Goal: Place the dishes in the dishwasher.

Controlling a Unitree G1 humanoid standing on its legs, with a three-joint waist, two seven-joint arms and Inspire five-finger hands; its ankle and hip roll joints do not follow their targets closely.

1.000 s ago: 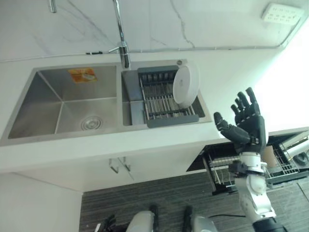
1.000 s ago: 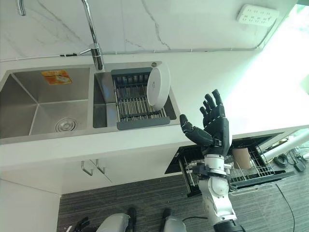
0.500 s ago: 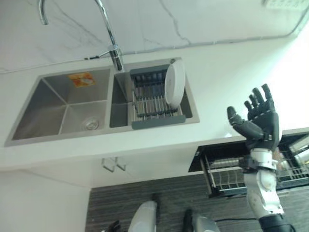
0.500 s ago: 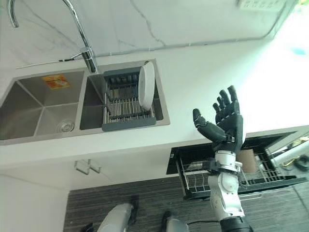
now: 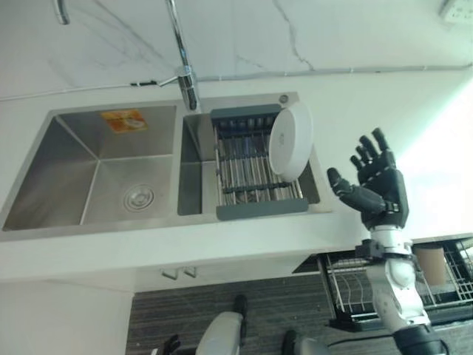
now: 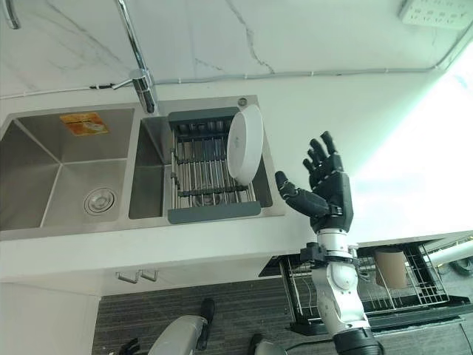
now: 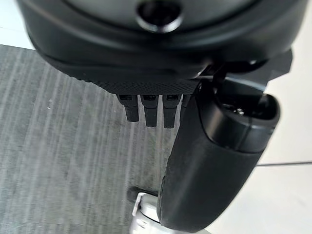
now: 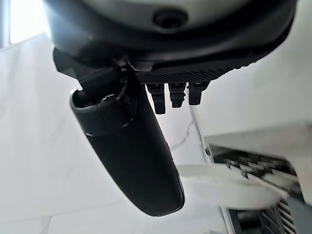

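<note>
A white plate (image 5: 290,140) stands on edge at the right end of a grey dish rack (image 5: 247,168) set in the right basin of the sink. My right hand (image 5: 377,186) is raised over the white counter just right of the plate, open, palm toward it, touching nothing. The right wrist view shows the same plate (image 8: 229,189) beyond the thumb (image 8: 131,151). Below the counter edge the dishwasher's wire rack (image 6: 403,290) is pulled out, with a brown cup (image 6: 390,268) in it. My left hand (image 7: 214,161) hangs open over the grey striped floor, holding nothing.
The left sink basin (image 5: 96,174) has a drain and an orange sticker. A tall chrome faucet (image 5: 185,70) rises behind the basins. White counter (image 5: 369,96) spreads to the right, with a wall socket (image 6: 430,13) above it. Cabinet handles (image 6: 137,276) hang under the sink.
The whole view has shifted, so the camera moved. My right hand stays raised and open beside the plate; the plate stays in the rack.
</note>
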